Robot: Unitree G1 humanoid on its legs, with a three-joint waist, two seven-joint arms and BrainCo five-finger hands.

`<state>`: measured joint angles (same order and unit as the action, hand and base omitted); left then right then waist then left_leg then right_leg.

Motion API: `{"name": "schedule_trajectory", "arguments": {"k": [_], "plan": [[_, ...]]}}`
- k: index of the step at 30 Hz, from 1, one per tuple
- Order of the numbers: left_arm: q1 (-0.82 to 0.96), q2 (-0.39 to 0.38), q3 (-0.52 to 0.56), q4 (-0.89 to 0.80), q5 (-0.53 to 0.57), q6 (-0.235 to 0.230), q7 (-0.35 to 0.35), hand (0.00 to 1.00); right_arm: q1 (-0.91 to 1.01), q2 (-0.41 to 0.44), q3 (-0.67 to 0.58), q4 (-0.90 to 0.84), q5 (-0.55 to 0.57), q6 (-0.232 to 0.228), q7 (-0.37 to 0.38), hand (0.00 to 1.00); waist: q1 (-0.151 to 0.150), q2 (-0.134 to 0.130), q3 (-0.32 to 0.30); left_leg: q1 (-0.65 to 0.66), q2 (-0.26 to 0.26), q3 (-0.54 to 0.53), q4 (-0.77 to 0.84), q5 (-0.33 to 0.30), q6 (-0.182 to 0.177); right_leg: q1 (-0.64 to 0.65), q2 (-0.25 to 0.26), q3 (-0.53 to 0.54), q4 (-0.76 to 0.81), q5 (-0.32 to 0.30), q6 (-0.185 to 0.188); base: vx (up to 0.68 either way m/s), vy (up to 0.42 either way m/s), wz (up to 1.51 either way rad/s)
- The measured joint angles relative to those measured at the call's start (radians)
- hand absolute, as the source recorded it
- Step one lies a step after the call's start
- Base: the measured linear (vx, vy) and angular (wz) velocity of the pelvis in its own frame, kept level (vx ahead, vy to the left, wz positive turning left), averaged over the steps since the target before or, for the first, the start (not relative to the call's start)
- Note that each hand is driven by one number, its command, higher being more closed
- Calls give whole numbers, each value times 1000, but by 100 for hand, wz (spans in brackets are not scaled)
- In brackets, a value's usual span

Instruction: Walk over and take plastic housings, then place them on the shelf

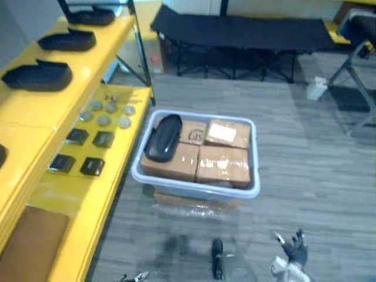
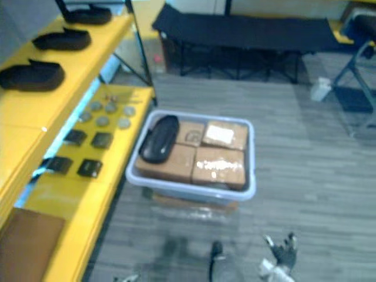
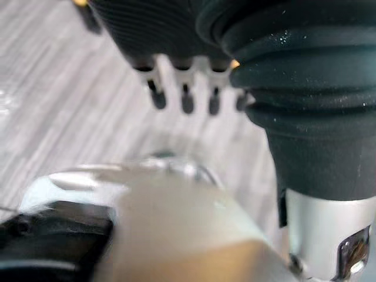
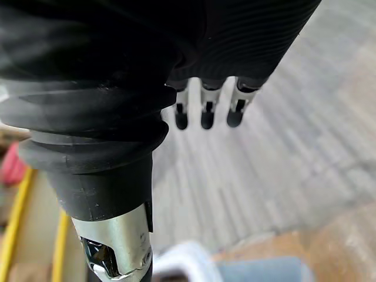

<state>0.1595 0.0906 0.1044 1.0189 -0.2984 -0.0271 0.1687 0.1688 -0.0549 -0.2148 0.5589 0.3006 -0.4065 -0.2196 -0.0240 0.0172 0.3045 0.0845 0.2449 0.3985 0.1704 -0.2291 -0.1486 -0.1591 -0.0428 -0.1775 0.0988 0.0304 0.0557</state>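
Plainly, bin holds black housing atop boxes; left hand, right hand loose, empty.

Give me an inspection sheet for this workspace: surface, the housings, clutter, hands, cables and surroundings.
Surface: yellow shelf on the robot's left, in two levels; grey plank floor.
Job's things: one black plastic housing lies on the cardboard boxes in a pale tote on the floor; other housings sit in a row on the upper level.
Clutter: the lower level holds round grey discs, small black square parts and a brown board.
Hands: left hand and right hand both open, holding nothing.
Cables: nothing seen.
Surroundings: black folding cot beyond the tote; a white container on the floor.
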Motion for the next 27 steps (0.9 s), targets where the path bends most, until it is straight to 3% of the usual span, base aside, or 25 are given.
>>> {"name": "schedule_trajectory", "arguments": {"k": [4, 7, 10, 12, 14, 19, 23, 27], "plan": [[0, 5, -10, -16, -7, -50, 51, 0, -92, -53, -13, -49, 32, -7, 43, 0, 13, 1, 29, -51, -45, -53, 21, -1, 14, -17, -35, -11, -45, 81, 0, -4, 94, -1], [-6, -1, -42, -30, -5, -75, 56, 0, -240, -147, -17, -50, 60, 3, 49, 0, 16, 37, 62, -96, -69, -132, 102, 6, 9, -15, -61, -14, -52, 106, 8, 66, 122, 8], [-27, 0, -59, -60, -12, -90, 54, 0, -419, -236, -5, -46, 82, 58, 76, 0, 28, 58, 95, -145, -96, -198, 171, 6, 11, -12, -88, -23, -59, 114, 19, 40, 97, 17], [-50, 2, -63, -75, -19, -99, 46, 0, -562, -303, 34, -5, 115, 119, 119, 0, 38, 64, 118, -177, -103, -245, 191, 4, 14, -12, -100, -60, -60, 115, 19, -1, 64, 39], [-55, 3, -71, -87, -19, -100, 42, 0, -659, -341, 56, 62, 118, 146, 135, 0, 48, 66, 129, -194, -106, -266, 190, 3, 16, -13, -103, -80, -61, 115, 20, -21, 40, 45], [-63, -22, -96, -90, -18, -101, 41, 0, -967, -466, 146, 277, 125, 168, 131, 0, 121, 120, 171, -266, -121, -348, 243, -22, 50, -24, -116, -131, -55, 120, 27, -63, 56, 35], [-72, -23, -138, -76, -22, -98, 38, 0, -1134, -481, 220, 346, 133, 173, 130, 0, 178, 142, 185, -334, -140, -376, 268, -25, 53, -85, -141, -151, -14, 122, 29, -99, 83, 19], [-86, -28, -170, -73, -52, -96, 20, 0, -1200, -482, 282, 388, 77, 218, 106, 0, 213, 170, 201, -368, -156, -397, 315, -39, 68, -105, -161, -157, 18, 122, 30, -99, 91, 9]]}}
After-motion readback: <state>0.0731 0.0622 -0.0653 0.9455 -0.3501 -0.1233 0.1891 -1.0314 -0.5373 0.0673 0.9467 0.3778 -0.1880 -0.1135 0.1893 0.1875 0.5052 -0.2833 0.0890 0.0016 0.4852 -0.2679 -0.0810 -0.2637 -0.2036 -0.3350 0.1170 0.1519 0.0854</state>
